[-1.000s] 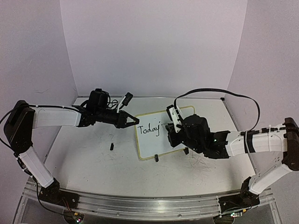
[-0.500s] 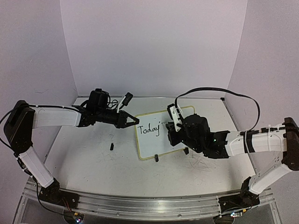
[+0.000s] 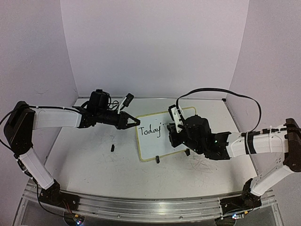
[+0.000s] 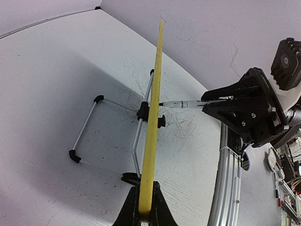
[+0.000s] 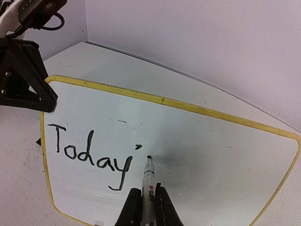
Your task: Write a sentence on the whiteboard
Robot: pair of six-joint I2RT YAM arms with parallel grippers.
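Note:
The whiteboard stands tilted on its wire stand mid-table, yellow-rimmed. The sentence reads "Today'" in black. My left gripper is shut on the board's upper left edge; in the left wrist view the yellow rim runs edge-on out of the gripper. My right gripper is shut on a white marker, whose black tip sits at the board just right of the apostrophe. In the top view the right gripper covers the board's right half.
A small black cap-like piece lies on the table left of the board. Faint grey scribbles mark the tabletop. The board's wire stand with black feet rests behind it. Walls close in on three sides.
The right gripper with the marker has shifted very slightly; the lettering still reads the same. The left arm has not moved.

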